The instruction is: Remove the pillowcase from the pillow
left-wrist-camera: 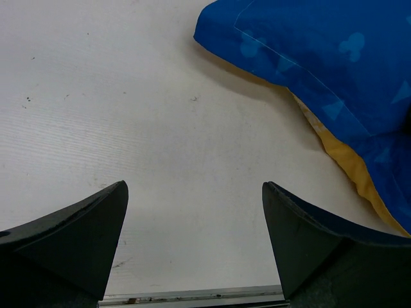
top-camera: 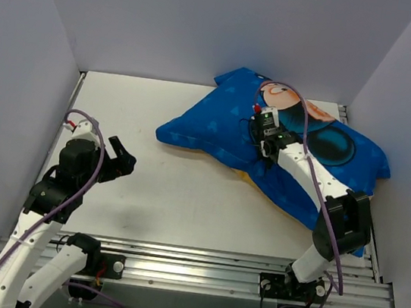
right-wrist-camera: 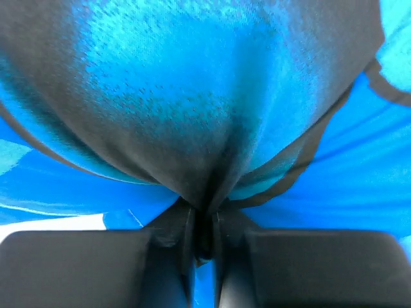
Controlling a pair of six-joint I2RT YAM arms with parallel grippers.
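Blue cloth of the pillowcase point(right-wrist-camera: 192, 96) is bunched up in my right gripper point(right-wrist-camera: 204, 224), which is clamped tight on a fold on its top side. It lies at the far right of the table point(top-camera: 184, 197), blue side up, with a yellow edge showing underneath. My left gripper point(left-wrist-camera: 194, 189) hovers over bare table, jaws wide apart, near the case's left corner without touching it. I cannot see the pillow.

A white table point(top-camera: 184, 197) (faintly scuffed) sits within 3 pale walls point(top-camera: 208, 24), with aluminium rails point(top-camera: 197, 266) along its near edge.
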